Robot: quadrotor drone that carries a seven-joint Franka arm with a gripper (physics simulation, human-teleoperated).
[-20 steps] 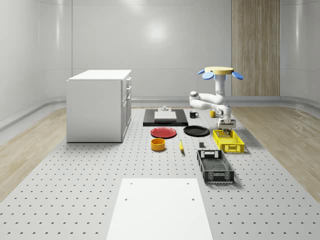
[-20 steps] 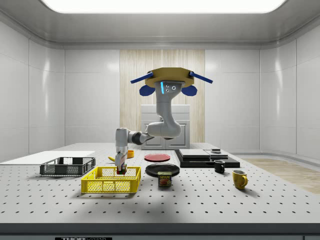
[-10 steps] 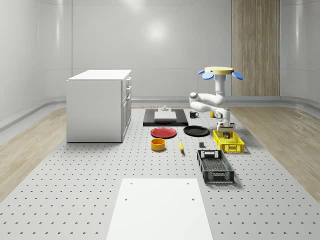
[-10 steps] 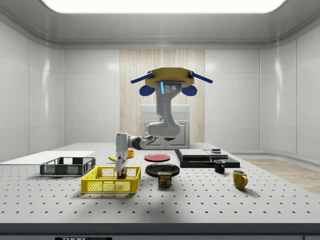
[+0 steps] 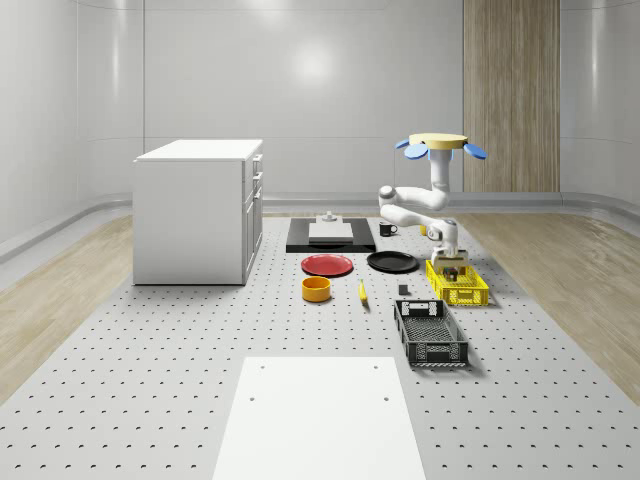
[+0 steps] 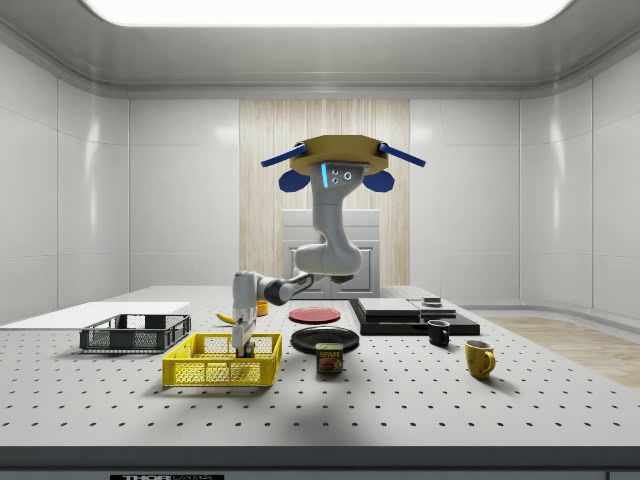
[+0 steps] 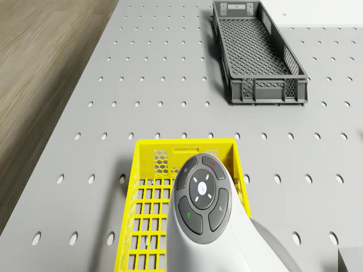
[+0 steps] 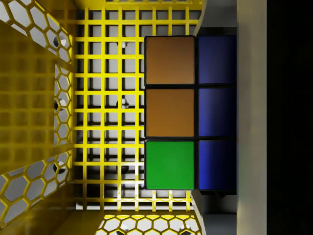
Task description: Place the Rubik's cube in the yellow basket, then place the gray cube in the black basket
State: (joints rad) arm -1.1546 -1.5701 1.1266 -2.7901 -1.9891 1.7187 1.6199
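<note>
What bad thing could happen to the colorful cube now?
The Rubik's cube sits between the gripper fingers, low inside the yellow basket, while the drone hovers above. If the drone drifts, the arm might bump the basket wall and push it. When let go, the cube could tip against the mesh.

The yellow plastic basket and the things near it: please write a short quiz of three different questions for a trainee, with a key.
1. True or false: the Rubik's cube is between the fingers, above the mesh floor of the yellow plastic basket.
2. In the side view, what stands nearest the yellow basket's right: (a) black round plate, (b) small food tin, (c) yellow mug?
3. Fill in: the drone hovers above the perforated ____.

Key: 1 true; 2 a; 3 table.
</note>
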